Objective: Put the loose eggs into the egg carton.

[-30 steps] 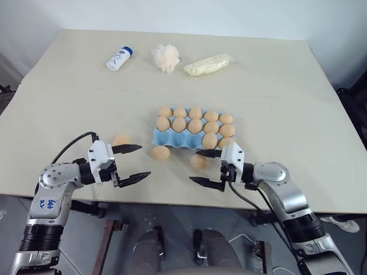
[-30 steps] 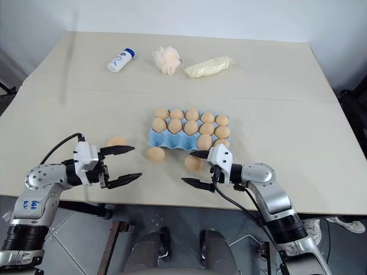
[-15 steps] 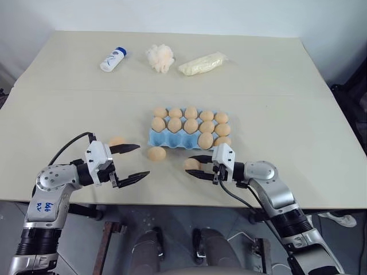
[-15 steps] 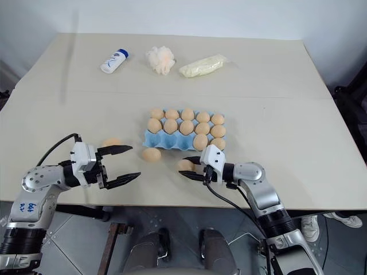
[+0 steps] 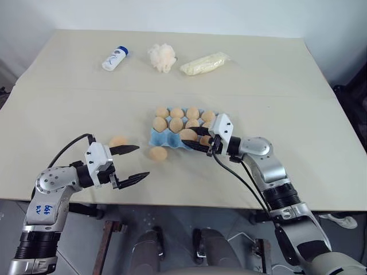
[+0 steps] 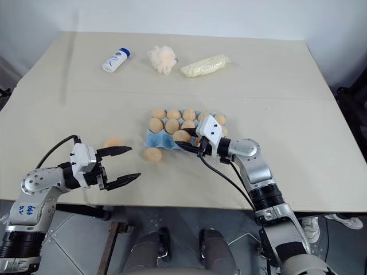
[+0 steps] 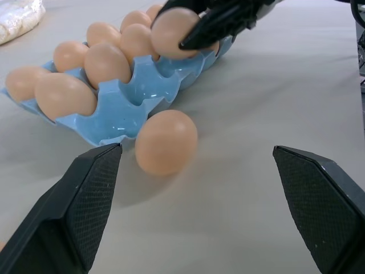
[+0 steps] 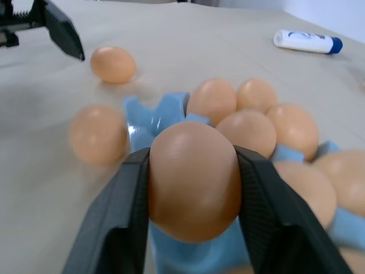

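Here the right gripper [image 5: 196, 143] has its two black fingers clamped on one egg [image 8: 194, 180], holding it over the near edge of the light blue egg carton [image 5: 162, 139], above the front row of cups. In the right wrist view the held egg sits squarely between the finger pads [image 8: 132, 194], with the blue cup ridges just below and behind it and the filled cups beyond.

The carton lies near the middle of the pale table [image 5: 298, 103]. Most of its cups hold eggs; the cups at its near left corner look bare blue.

Two loose eggs lie on the table. One [image 5: 159, 153] rests just beside the carton's near left corner; whether it touches the rim I cannot tell. The other [image 5: 118, 141] lies further to the left, apart from the carton and close to the upper fingertip of the left gripper [image 5: 133, 162].

The left gripper hovers near the front edge of the table with its fingers spread wide and nothing between them. In the left wrist view the nearer loose egg and the carton lie ahead of its two fingers [image 7: 85, 194].

At the far side of the table lie a small white bottle with a blue cap [image 5: 116, 58], a fluffy cream puff ball [image 5: 163, 57] and a long pale-yellow plastic packet [image 5: 206, 63], in a row and well apart from the carton.
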`<state>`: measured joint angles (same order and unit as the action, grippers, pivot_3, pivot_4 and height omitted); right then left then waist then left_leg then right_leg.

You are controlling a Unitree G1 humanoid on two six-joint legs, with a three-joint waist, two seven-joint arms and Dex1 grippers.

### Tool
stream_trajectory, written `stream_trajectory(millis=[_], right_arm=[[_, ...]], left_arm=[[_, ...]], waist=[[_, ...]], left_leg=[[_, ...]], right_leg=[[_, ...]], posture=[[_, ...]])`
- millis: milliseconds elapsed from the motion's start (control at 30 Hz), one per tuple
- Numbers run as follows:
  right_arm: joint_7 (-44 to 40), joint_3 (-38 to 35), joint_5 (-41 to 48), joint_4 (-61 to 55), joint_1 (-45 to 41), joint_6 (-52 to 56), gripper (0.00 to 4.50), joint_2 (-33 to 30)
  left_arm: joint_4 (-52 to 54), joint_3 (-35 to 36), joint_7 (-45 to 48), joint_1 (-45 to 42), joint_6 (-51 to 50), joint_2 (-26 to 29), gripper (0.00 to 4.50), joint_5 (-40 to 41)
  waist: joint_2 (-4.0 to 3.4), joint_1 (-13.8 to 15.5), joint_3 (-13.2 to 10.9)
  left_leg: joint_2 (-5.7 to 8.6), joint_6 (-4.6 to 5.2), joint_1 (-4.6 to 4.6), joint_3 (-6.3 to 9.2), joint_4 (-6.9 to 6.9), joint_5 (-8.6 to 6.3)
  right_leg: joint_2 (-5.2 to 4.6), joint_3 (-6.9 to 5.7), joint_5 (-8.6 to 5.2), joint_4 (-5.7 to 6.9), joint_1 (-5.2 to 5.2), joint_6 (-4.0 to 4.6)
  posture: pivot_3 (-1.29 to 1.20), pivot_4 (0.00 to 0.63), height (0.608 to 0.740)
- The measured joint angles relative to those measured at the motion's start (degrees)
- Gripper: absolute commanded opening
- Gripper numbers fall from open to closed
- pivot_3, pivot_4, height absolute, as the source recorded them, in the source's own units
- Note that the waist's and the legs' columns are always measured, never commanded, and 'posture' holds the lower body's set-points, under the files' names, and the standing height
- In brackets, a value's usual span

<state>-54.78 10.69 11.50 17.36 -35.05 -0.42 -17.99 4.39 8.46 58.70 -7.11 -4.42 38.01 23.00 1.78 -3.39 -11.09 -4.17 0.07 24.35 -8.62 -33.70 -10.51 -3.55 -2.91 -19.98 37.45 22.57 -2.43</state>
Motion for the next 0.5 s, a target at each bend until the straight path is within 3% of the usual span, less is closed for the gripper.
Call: stream_trajectory(millis=[133,333,500], right_arm=[[-1.0,-0.81,1.51,-2.3,0.71,-0.64,4.38,-0.14],[-7.2,-5.21,8.33,-15.45,7.39,1.15,4.47,-8.57],[-12.11,-10.14,11.98,-17.65,15.96,1.88,4.47,-16.02]], left_arm=[[0.74,0.42,-0.44,0.99,-0.04,0.16,4.5,0.03],[0.14,5.94,-1.38,3.05,-0.86,1.94,4.5,1.42],[-5.14,11.94,-0.48,5.78,-1.44,6.28,4.5,1.93]], waist=[[0.0,-0.39,0.0],[0.0,0.26,0.0],[-0.01,0.03,0.0]], left_leg=[[-0.04,-0.04,-0.02,-0.02,-0.01,0.03],[-0.02,-0.05,-0.02,0.02,-0.02,-0.03],[-0.02,-0.06,-0.03,0.03,0.01,-0.06]], right_leg=[[0.04,0.0,-0.01,0.08,0.02,0.01],[0.0,-0.02,-0.01,-0.02,-0.04,0.01],[-0.03,0.02,-0.04,-0.06,0.0,0.07]], posture=[[0.0,0.15,0.74],[0.0,0.15,0.74],[0.0,0.15,0.74]])
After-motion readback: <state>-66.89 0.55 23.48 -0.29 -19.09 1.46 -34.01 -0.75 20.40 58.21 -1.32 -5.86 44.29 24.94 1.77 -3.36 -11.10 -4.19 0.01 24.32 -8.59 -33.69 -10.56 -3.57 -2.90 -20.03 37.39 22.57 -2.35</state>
